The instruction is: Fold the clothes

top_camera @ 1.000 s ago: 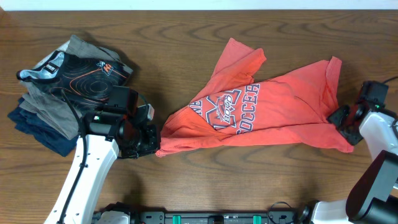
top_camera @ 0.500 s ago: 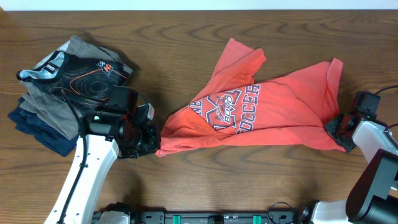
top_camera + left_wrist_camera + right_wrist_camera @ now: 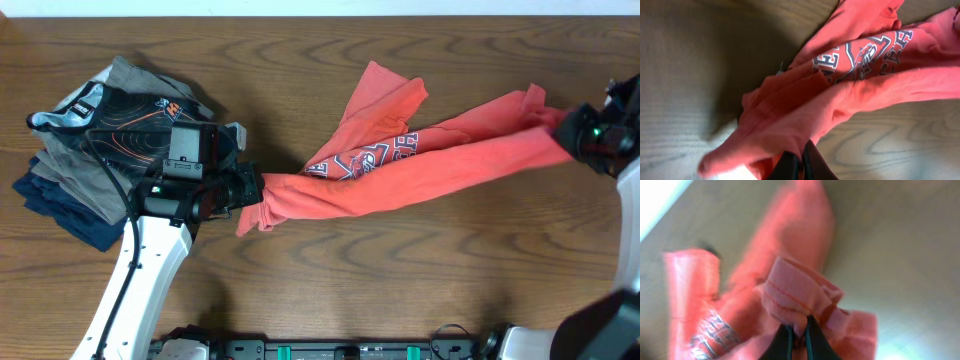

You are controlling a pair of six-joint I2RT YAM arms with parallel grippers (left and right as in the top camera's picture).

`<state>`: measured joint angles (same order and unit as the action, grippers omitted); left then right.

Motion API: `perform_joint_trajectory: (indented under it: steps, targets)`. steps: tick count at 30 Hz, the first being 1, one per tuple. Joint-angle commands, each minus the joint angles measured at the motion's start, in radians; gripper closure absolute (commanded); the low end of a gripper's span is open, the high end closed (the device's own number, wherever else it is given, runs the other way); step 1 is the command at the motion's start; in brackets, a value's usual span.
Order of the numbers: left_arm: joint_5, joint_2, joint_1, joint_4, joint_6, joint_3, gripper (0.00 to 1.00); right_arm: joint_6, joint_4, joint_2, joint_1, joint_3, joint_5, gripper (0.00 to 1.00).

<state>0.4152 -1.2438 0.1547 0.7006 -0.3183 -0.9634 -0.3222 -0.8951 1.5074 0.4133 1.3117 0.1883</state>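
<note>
The clothes, a coral-red T-shirt with navy-and-white lettering, hang stretched in a band across the table between both arms. My left gripper is shut on the shirt's left end, and its dark fingers pinch bunched red cloth. At the far right, my right gripper is shut on the other end. In the right wrist view its fingertips clamp a hemmed fold. One loose flap lies on the wood behind the band.
A stack of folded garments sits at the left, topped by a black one with orange contour lines, close behind my left arm. Bare wooden tabletop surrounds the shirt.
My right gripper shut on the shirt's right end and rose up and back. The left gripper lifted its end too. The shirt went from lying spread to a stretched, raised band.
</note>
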Motion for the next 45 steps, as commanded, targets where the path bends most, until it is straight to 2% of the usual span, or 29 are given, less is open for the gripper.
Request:
perform_joint_trajectory:
  steps: [1, 3, 5, 7, 8, 16, 18, 24, 34, 36, 38, 39, 43, 45]
  targets:
    - [-0.005, -0.002, 0.001, 0.030, -0.047, 0.000, 0.94, -0.039, -0.180, -0.002, 0.006, -0.029, -0.475, 0.89]
    - [-0.005, -0.002, 0.001, 0.072, -0.047, 0.000, 0.94, -0.189, -0.284, 0.003, 0.008, -0.088, -0.715, 0.79]
    - [-0.005, -0.002, 0.001, 0.108, -0.046, 0.000, 0.94, -0.233, -0.293, 0.005, 0.014, -0.146, -0.753, 0.74]
    - [-0.005, -0.002, 0.001, 0.138, -0.047, 0.000, 0.94, -0.248, -0.263, 0.005, 0.021, -0.199, -0.722, 0.64]
    - [-0.005, -0.002, 0.001, 0.147, -0.047, 0.000, 0.94, -0.251, -0.253, 0.005, 0.022, -0.212, -0.702, 0.62]
    - [-0.005, -0.002, 0.001, 0.182, -0.046, 0.000, 0.94, -0.246, -0.140, 0.005, 0.022, -0.282, -0.533, 0.54]
    - [-0.005, -0.002, 0.001, 0.182, -0.046, 0.000, 0.94, -0.245, -0.084, 0.005, 0.022, -0.309, -0.510, 0.49]
    - [-0.005, -0.002, 0.001, 0.182, -0.046, 0.000, 0.94, -0.254, 0.128, 0.026, 0.022, -0.436, -0.441, 0.47]
    - [-0.005, -0.002, 0.001, 0.182, -0.046, 0.000, 0.94, -0.269, 0.206, 0.083, 0.024, -0.542, -0.435, 0.51]
    - [-0.005, -0.002, 0.001, 0.182, -0.046, 0.000, 0.94, -0.268, 0.198, 0.085, 0.027, -0.546, -0.435, 0.65]
    - [-0.005, -0.002, 0.001, 0.182, -0.046, 0.000, 0.94, -0.269, 0.171, 0.085, 0.027, -0.546, -0.434, 0.95]
    - [-0.005, -0.002, 0.001, 0.182, -0.046, 0.000, 0.94, -0.269, 0.154, 0.085, 0.027, -0.546, -0.435, 0.99]
    - [-0.005, -0.002, 0.001, 0.182, -0.046, 0.000, 0.94, -0.320, 0.042, 0.085, 0.027, -0.546, -0.445, 0.99]
    - [-0.005, -0.002, 0.001, 0.182, -0.046, 0.000, 0.94, -0.328, 0.002, 0.085, 0.027, -0.546, -0.432, 0.94]
